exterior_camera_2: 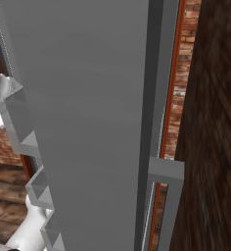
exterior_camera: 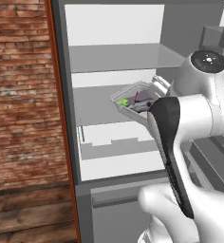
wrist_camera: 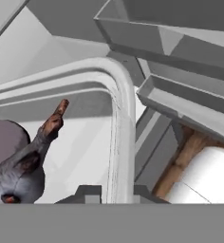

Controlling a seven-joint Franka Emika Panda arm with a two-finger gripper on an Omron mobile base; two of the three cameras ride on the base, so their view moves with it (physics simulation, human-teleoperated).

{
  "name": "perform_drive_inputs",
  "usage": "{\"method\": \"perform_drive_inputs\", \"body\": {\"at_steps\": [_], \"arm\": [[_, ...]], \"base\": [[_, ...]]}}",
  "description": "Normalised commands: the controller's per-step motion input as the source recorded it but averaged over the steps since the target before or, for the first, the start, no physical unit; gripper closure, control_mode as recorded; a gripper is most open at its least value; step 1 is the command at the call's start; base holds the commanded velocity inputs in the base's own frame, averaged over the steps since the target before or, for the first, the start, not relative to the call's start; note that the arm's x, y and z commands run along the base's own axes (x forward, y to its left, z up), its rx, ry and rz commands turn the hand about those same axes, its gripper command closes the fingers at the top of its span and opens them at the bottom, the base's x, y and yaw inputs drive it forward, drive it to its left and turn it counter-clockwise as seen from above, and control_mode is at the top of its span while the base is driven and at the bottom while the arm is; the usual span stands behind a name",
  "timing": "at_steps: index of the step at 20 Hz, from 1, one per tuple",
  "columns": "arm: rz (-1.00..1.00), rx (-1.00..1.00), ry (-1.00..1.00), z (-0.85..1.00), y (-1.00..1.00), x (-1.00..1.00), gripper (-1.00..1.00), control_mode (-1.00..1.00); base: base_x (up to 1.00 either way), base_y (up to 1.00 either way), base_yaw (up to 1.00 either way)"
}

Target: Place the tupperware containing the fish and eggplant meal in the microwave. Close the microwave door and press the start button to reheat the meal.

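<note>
The tupperware (exterior_camera: 127, 95), a pale translucent tray, hangs tilted in front of the middle shelf of an open grey cabinet. The fish and eggplant meal (exterior_camera: 138, 100) lies inside it, with a green bit at its left. My gripper (wrist_camera: 117, 194) is shut on the tray's right rim (wrist_camera: 124, 123), which runs up between the two fingertips. In the hand view a grey fish (wrist_camera: 23, 166) lies on the tray floor to the left. My white arm covers the tray's right end in the left base view. The microwave and the microwave door are out of view.
Grey shelves (exterior_camera: 118, 57) sit above and below the tray. The cabinet's open door (exterior_camera_2: 88, 122), with bins (wrist_camera: 180, 42) on its inner face and a handle (exterior_camera_2: 165, 171), stands close on the right. A brick wall (exterior_camera: 19, 95) lies to the left.
</note>
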Motion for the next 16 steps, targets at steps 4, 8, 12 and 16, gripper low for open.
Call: {"method": "perform_drive_inputs", "body": {"at_steps": [4, 8, 12, 16], "arm": [[0.45, -0.04, 0.00, -0.24, 0.67, -0.64, 1.00, -1.00], [0.42, -0.01, -0.03, -0.16, 0.36, -0.27, 1.00, -1.00], [0.03, 0.01, -0.14, 0.00, -0.29, 0.00, 1.00, -1.00], [-0.20, 0.00, -0.06, 0.00, -0.48, 0.00, 1.00, -1.00]], "base": [[0.00, 0.00, 0.00], [0.00, 0.00, 0.00], [0.00, 0.00, 0.00], [0.00, 0.00, 0.00]]}}
